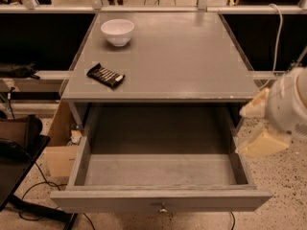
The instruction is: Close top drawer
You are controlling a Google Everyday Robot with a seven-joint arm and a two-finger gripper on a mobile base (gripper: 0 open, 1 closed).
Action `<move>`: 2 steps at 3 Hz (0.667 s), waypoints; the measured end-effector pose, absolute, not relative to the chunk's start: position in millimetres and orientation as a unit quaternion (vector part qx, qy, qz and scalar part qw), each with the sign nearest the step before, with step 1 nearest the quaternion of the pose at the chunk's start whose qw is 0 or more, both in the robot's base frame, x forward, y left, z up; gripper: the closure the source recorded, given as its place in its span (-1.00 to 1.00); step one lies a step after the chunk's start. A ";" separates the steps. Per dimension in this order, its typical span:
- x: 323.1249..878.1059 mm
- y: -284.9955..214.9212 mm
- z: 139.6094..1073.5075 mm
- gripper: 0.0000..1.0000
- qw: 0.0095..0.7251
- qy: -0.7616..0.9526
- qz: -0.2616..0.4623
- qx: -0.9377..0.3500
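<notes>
The top drawer (160,169) of the grey table is pulled far out toward me and is empty inside. Its wide front panel (110,202) runs along the bottom of the view, with a small round metal knob (163,208) at mid-front. My gripper (241,131) hangs at the right, just outside and above the drawer's right side wall (237,162). Its two cream fingers (263,144) are spread apart and hold nothing. It does not touch the drawer.
A white bowl (117,31) and a dark snack bar (105,75) lie on the grey tabletop (192,56). A black chair (14,147) and cables stand on the floor at left, beside a cardboard box (60,159). Speckled floor is at right.
</notes>
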State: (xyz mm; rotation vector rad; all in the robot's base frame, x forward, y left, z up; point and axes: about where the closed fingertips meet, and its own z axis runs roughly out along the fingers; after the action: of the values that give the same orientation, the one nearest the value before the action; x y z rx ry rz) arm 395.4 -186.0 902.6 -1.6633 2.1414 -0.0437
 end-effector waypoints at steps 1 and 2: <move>371.6 -171.0 846.5 0.26 0.236 0.778 0.007 -0.583; 347.8 -153.2 727.3 0.88 0.220 0.798 0.046 -0.559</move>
State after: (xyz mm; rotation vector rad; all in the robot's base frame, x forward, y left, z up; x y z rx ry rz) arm 347.8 -153.2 727.3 -1.5465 2.2078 0.1285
